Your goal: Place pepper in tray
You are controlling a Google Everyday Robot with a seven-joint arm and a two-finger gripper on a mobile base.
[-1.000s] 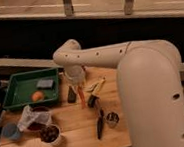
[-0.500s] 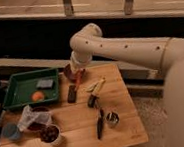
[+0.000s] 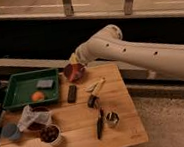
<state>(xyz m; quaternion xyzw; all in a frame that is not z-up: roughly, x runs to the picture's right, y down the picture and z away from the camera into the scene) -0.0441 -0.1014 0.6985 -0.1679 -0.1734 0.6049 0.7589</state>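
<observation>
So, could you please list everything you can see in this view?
table: one, wooden, centre
tray: one, green, table's left rear
fruit: one, orange, in tray, front
sponge: one, grey-blue, in tray, right rear
pepper: one, orange-red, at the gripper, just right of tray
block: one, dark, on table right of tray
tool: one, pale handle, table centre
knife: one, black, table front
metal cup: one, silver, beside knife
bag: one, clear, front of tray
blue cup: one, blue, front left
white cup: one, white, dark contents, front left
arm: one, white, reaching in from right
gripper: one, shut, apparently on the pepper, by tray's right rim
</observation>
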